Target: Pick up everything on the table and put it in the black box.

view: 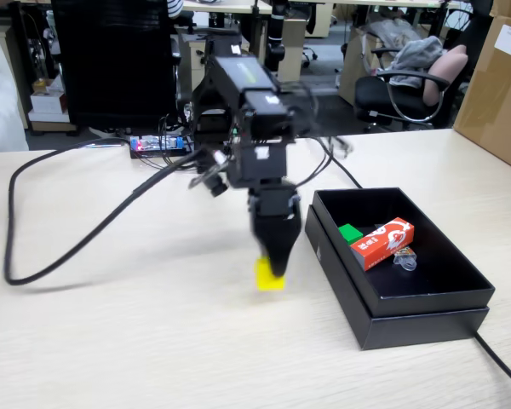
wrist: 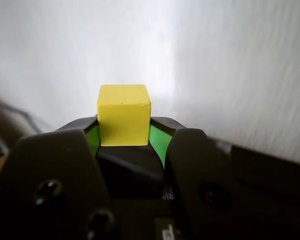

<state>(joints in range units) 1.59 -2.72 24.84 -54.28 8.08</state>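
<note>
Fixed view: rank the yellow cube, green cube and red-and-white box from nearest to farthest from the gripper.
1. Small yellow cube, between the gripper jaws.
2. Small green cube, inside the black box, at its left.
3. Flat red-and-white rectangular box, right of it.

yellow cube (wrist: 123, 115) gripped | green cube (view: 350, 233), red-white box (view: 383, 242) seemingly inside black box (view: 426, 294)

We list the setting seen in the fixed view. Tabletop (view: 111, 341): light beige wood grain, under and all around the jaws. Office chair (view: 115, 60): black, high mesh back, beyond the table, behind and left of the jaws. Second black chair (view: 400, 94): behind and right of the jaws, with grey cloth (view: 417, 53) draped on it. Cardboard boxes (view: 498, 85): brown, far right of the jaws. Desks (view: 307, 21): pale, along the back. Floor (view: 324, 85): grey. Light: even, indoor.
</note>
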